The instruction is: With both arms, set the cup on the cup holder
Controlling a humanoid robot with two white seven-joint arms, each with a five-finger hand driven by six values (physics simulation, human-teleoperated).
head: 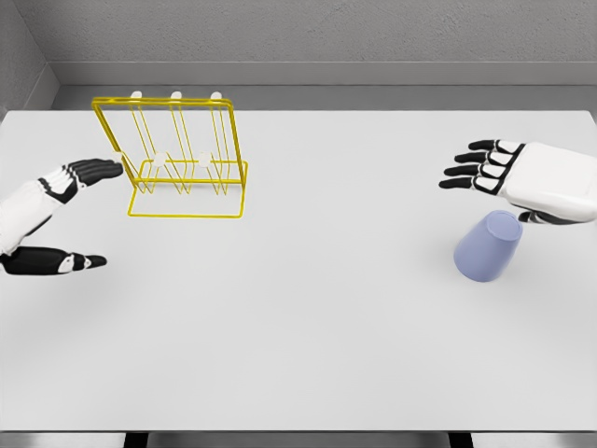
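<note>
Cup (487,246): lavender, on the surface (326,327) at the right, standing upside down on its rim, narrow closed end up.
Right robot hand (499,173): just behind and above the cup, fingers (466,170) spread and pointing left, holding nothing. Thumb seems close to the cup's far side; contact cannot be told.
Left robot hand (65,219): at the left edge, fingers open, thumb low, holding nothing, fingertips just beside the holder's left side.
Holder (182,159): yellow wire rack with white-tipped pegs, upright, rear left, well apart from the cup.
Step in hand (judged): right hand takes the cup.
Doing it well: bring the palm down around the cup's side, close thumb and fingers on opposite walls, not the rim; squeeze gently so it doesn't tip over.
Left hand's job (judged): steady the holder's frame so the light wire doesn't slide when the cup goes on a peg.
</note>
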